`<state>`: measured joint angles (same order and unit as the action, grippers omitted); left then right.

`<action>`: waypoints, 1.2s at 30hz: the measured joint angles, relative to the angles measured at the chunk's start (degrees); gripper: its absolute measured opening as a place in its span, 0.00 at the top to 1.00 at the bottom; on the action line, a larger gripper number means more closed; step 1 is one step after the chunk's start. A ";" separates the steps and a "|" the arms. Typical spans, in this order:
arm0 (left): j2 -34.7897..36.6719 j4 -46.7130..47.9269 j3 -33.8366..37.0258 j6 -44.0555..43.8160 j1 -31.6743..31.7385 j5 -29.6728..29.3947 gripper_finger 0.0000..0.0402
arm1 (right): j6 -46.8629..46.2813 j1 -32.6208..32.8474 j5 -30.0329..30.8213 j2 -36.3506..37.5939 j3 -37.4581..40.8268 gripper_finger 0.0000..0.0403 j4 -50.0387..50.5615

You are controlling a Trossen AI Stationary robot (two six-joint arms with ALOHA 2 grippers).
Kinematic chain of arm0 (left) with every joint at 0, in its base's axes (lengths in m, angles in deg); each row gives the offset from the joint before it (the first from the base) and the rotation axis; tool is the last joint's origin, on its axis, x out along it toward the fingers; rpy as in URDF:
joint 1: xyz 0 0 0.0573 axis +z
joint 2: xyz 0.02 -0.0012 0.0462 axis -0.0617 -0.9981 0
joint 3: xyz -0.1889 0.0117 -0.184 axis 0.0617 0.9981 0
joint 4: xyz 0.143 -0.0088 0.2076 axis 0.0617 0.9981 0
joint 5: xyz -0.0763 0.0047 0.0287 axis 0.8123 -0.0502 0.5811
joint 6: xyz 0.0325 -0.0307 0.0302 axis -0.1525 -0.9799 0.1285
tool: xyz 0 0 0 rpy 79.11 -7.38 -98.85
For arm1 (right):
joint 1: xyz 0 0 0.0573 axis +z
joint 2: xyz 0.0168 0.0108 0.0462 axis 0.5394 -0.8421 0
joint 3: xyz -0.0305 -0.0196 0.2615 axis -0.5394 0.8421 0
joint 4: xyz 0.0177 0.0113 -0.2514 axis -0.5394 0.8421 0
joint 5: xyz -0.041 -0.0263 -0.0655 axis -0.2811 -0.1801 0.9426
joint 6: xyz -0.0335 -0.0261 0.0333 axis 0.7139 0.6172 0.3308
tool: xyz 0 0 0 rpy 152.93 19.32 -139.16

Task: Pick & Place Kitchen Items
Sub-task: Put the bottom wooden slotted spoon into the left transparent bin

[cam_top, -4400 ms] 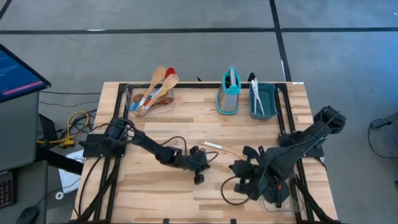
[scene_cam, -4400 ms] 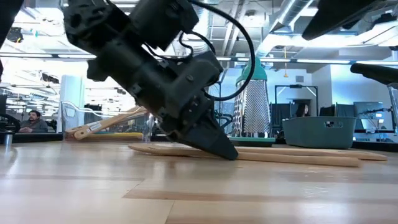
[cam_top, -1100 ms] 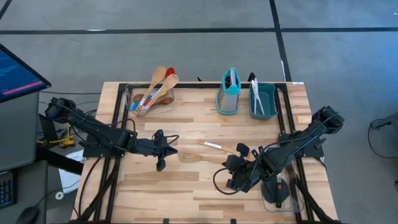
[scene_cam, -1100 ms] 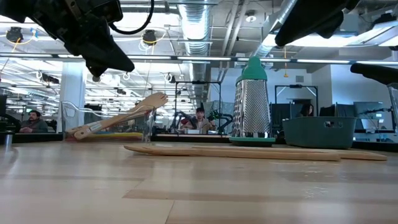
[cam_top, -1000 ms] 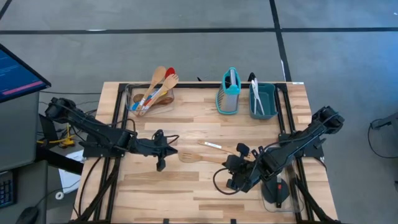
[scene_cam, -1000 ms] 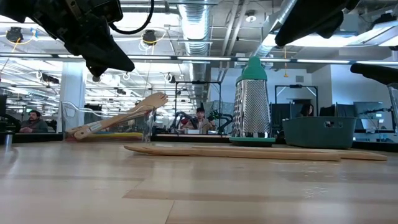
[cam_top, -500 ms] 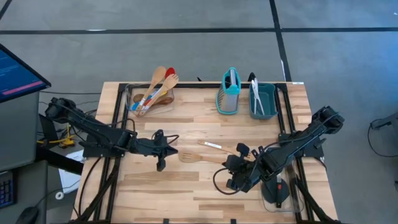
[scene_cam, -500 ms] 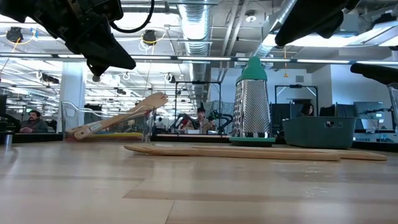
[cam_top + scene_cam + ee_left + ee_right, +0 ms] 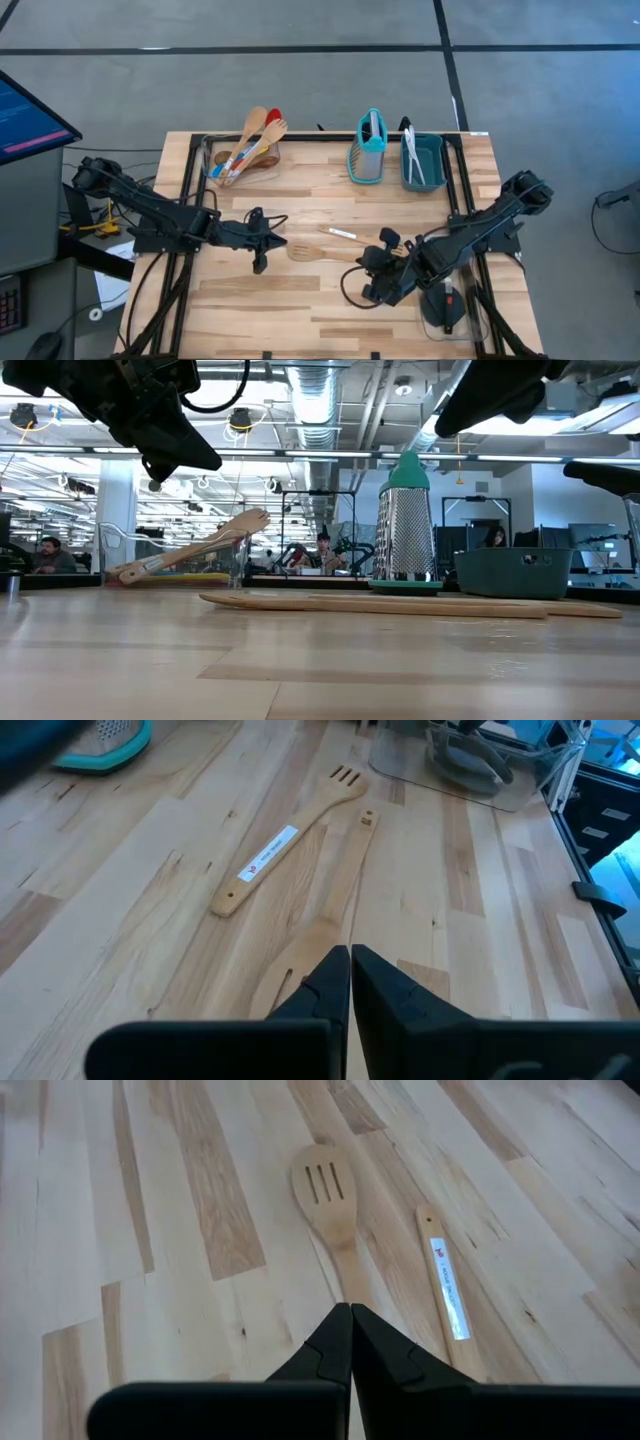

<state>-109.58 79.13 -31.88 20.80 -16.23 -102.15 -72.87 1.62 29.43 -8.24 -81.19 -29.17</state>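
Observation:
Two wooden utensils lie flat mid-table. The slotted spatula [image 9: 320, 253] has its head toward my left gripper. The labelled one [image 9: 340, 233] lies just beyond it, its white label [image 9: 265, 855] facing up. My left gripper [image 9: 280, 243] hangs shut above the table, short of the spatula's head [image 9: 290, 982]. My right gripper [image 9: 366, 264] hangs shut over the spatula's handle [image 9: 345, 1275]. In the low view both grippers [image 9: 210, 462] [image 9: 450, 422] stand well above the boards, and both utensils [image 9: 380, 605] rest on the wood.
At the far edge a clear container [image 9: 240, 160] holds wooden, red and blue spoons. To its right stand a teal grater [image 9: 368, 150] and a teal bin [image 9: 422, 160] with utensils. Another clear container [image 9: 450, 310] sits under my right arm. Bare boards lie along the near edge.

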 joint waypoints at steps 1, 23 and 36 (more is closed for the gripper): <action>0.00 -0.08 0.00 0.00 0.00 0.00 0.99 | 0.00 -0.09 0.00 0.00 0.00 1.00 0.00; -9.09 -12.39 5.40 -3.47 0.22 2.10 0.99 | 0.07 -1.80 0.14 0.00 0.01 1.00 0.20; -20.52 -17.98 4.11 -2.80 4.15 7.76 0.99 | 0.07 -1.77 0.13 0.00 0.02 1.00 0.24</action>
<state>-130.10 61.15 -27.77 18.00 -12.08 -94.39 -72.81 -0.15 29.56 -8.24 -81.17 -28.93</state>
